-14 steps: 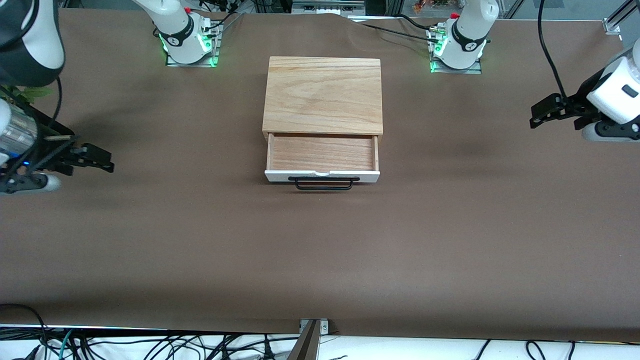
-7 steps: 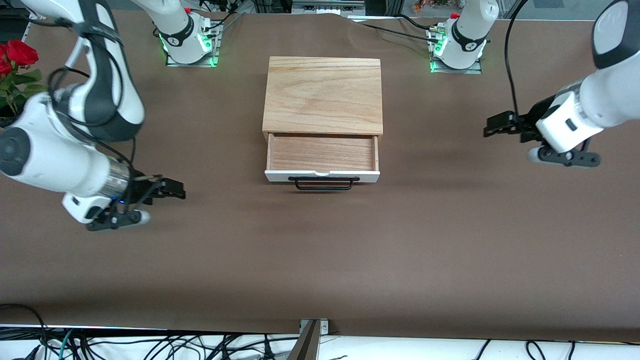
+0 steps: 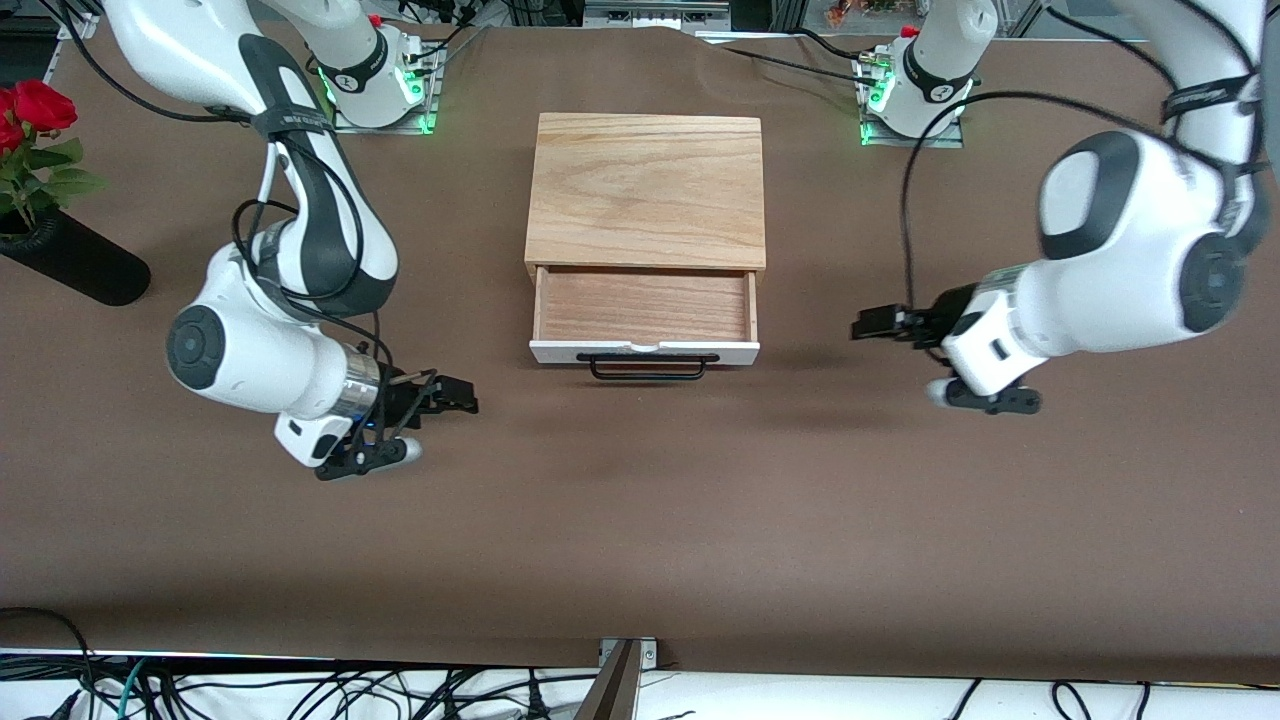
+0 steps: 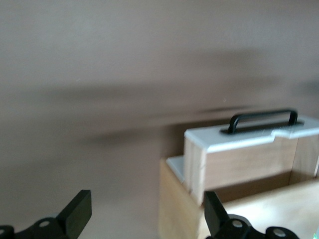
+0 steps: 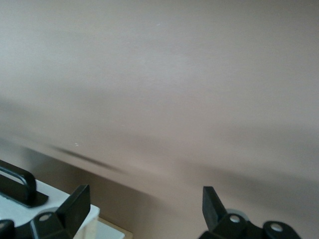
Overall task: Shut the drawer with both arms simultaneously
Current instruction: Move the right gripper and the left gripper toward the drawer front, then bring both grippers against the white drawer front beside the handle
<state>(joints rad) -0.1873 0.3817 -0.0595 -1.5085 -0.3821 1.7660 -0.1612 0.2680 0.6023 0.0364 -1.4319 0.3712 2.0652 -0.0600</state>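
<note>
The drawer (image 3: 645, 305) stands open from the oak-topped box (image 3: 645, 190), showing its reddish wood inside, its white front panel (image 3: 735, 351) and its black bar handle (image 3: 647, 370). My right gripper (image 3: 465, 395) is open and empty, well above the table beside the drawer's front, toward the right arm's end. My left gripper (image 3: 862, 327) is open and empty, high over the table toward the left arm's end. The left wrist view shows its open gripper (image 4: 147, 214) and the drawer's side (image 4: 249, 159). The right wrist view shows its open gripper (image 5: 144, 206) and the handle (image 5: 17, 186).
A black vase (image 3: 70, 265) with red roses (image 3: 30, 110) lies at the right arm's end of the table. Cables (image 3: 300, 690) hang along the table's edge nearest the camera, with a metal bracket (image 3: 628, 655) at its middle.
Both arms have swung in from the table's ends toward the drawer and lowered. The drawer has not moved.
</note>
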